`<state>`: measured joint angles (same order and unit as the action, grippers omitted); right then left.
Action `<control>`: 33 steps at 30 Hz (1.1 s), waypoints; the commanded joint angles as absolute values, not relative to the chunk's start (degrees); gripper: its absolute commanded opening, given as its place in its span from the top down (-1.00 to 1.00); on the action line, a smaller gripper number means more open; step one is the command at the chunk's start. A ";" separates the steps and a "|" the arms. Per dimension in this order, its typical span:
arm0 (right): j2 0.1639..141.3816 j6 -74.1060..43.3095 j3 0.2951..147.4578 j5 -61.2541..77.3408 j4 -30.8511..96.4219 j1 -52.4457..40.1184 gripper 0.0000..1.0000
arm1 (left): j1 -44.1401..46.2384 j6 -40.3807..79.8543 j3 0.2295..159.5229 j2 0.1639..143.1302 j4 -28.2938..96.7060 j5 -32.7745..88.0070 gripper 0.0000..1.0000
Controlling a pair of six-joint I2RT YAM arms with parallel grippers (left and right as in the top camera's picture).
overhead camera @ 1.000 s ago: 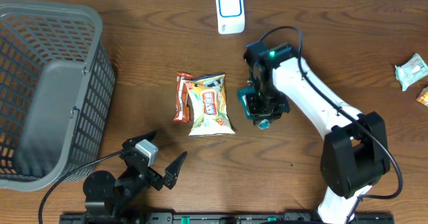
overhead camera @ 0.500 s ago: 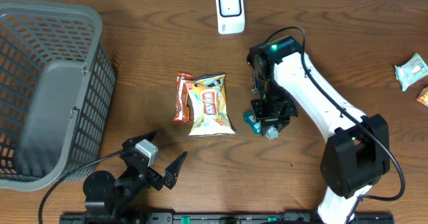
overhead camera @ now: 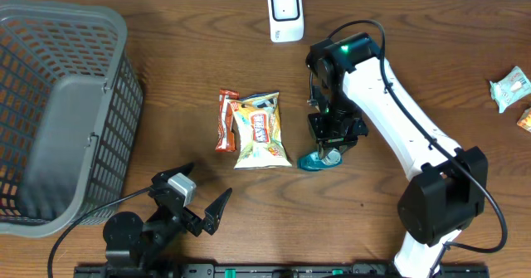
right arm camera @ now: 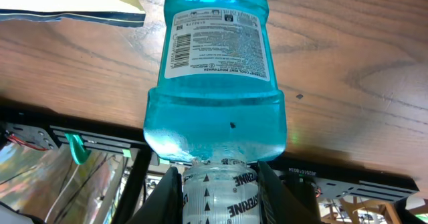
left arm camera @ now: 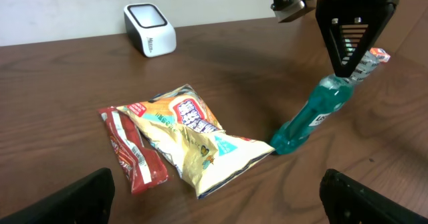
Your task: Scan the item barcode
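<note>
Bright, even light from above falls on the surface (overhead camera: 166, 70), leaving only soft shadows, one at 3 o'clock of the basket (overhead camera: 58, 104). In the left wrist view a diffuse shadow lies at 12 o'clock, and the dark fingers (left arm camera: 67, 200) of the left pincer (left arm camera: 217, 178), at 5 and 7 o'clock, look slightly soft. The right wrist view keeps the label of the bottle (right arm camera: 214, 83) sharp, while the clutter at 6 o'clock is out of focus.

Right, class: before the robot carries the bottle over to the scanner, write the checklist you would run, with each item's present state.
1. Right claw shut on the mouthwash bottle at its neck: ok.
2. Bottle lifted clear: not ok; it is tilted and its base appears to touch the table.
3. Barcode visible on the bottle: ok.
4. Bottle free of the snack bag: cannot tell; the base sits at its corner.
5. Scanner unobstructed: ok.
6. Left claw open, out of the way: ok.
</note>
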<state>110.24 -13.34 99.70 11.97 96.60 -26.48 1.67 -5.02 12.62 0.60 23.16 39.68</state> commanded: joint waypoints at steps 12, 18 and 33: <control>110.26 -12.60 101.25 12.14 93.03 -26.46 0.21 | 1.85 -6.00 12.58 0.30 23.14 39.62 -0.95; 110.26 -12.58 101.25 12.14 91.94 -26.46 -0.05 | 1.85 -5.98 12.58 0.30 23.14 39.62 -0.96; 110.26 -24.77 118.45 6.87 94.41 -25.91 -0.72 | 1.85 -6.00 12.58 0.30 23.14 39.64 -0.96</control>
